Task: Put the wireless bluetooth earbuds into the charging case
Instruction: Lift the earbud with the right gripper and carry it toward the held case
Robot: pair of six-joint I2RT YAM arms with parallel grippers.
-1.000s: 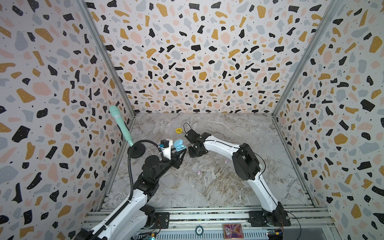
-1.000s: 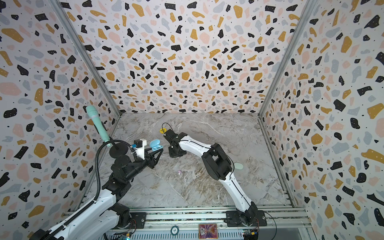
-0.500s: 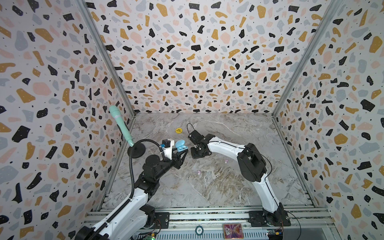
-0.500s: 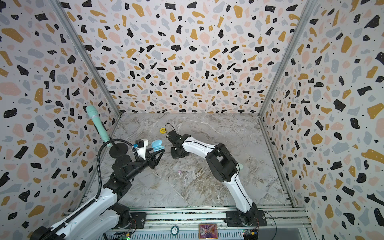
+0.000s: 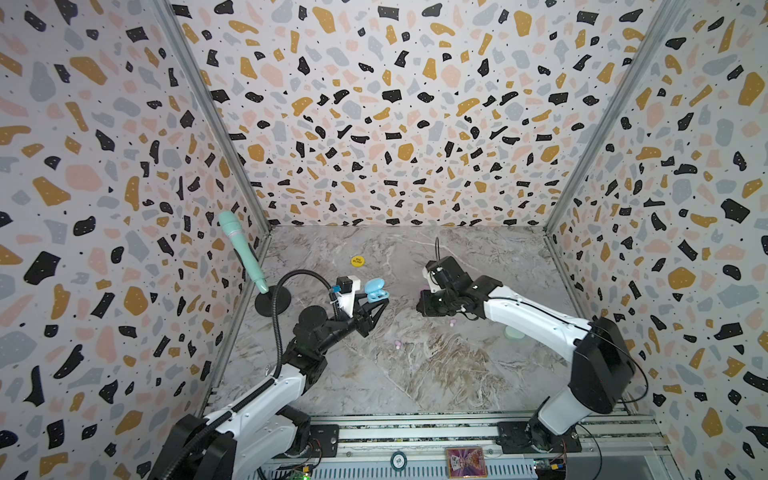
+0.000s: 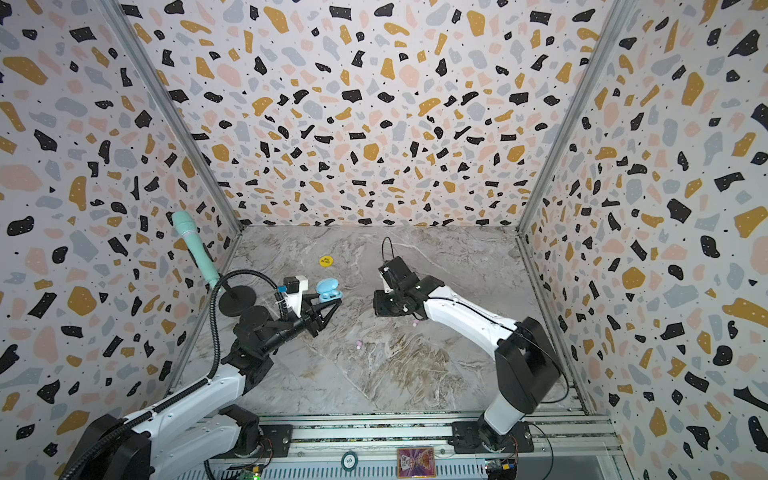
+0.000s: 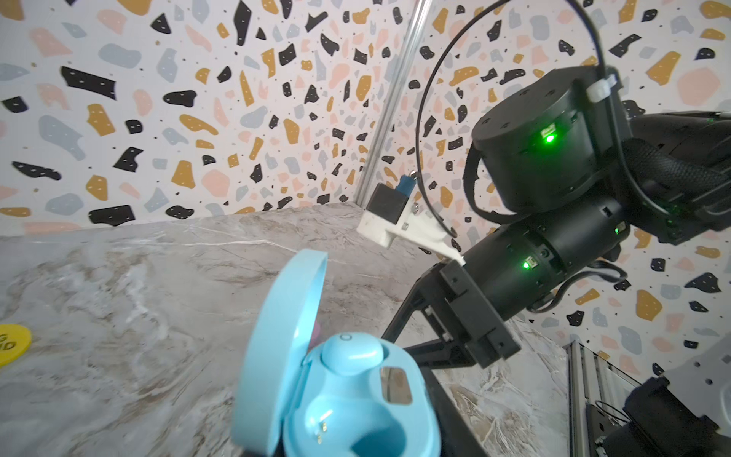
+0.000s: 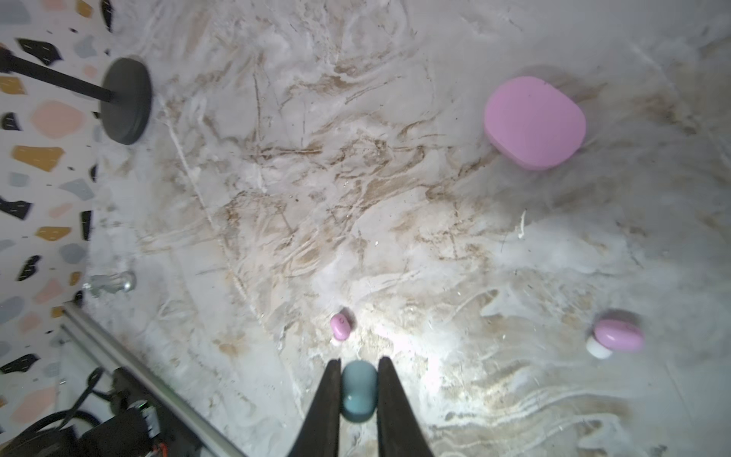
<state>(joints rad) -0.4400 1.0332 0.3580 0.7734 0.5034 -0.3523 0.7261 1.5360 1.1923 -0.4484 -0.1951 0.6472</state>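
Observation:
My left gripper (image 5: 379,302) is shut on the light blue charging case (image 5: 376,289), held above the table with its lid open. In the left wrist view the charging case (image 7: 356,399) has one blue earbud (image 7: 350,352) seated in it, and the socket beside it (image 7: 358,431) is empty. My right gripper (image 8: 360,361) is shut on a second blue earbud (image 8: 358,389), well to the right of the case and above the marble floor. In both top views that earbud is hidden by the right gripper (image 5: 423,307).
A shut pink case (image 8: 534,122) and two pink earbuds (image 8: 341,326) (image 8: 617,336) lie on the table. A pale green case (image 5: 513,332) sits under the right arm. A yellow disc (image 5: 357,260) lies at the back, and a mint microphone (image 5: 243,249) on a black stand (image 5: 272,300) stands at the left.
My right gripper has pulled away from the blue case to the right, still shut on the blue earbud. The left arm and the case have moved a little to the right.

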